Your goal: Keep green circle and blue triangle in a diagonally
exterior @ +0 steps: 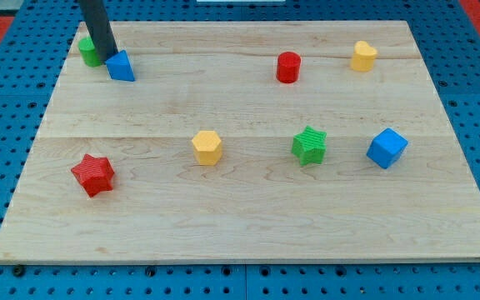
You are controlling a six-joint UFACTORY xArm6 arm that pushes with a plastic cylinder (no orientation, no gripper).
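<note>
The green circle [88,52] sits at the top left corner of the wooden board [248,233], partly hidden behind my rod. The blue triangle [122,66] lies just to its lower right, close beside it. My tip [107,56] rests between the two blocks, against the green circle's right side and the blue triangle's upper left edge.
A red cylinder [288,67] and a yellow block [362,56] stand at the top right. A red star [93,174], a yellow hexagon [207,147], a green star [310,145] and a blue cube [387,148] lie across the middle row.
</note>
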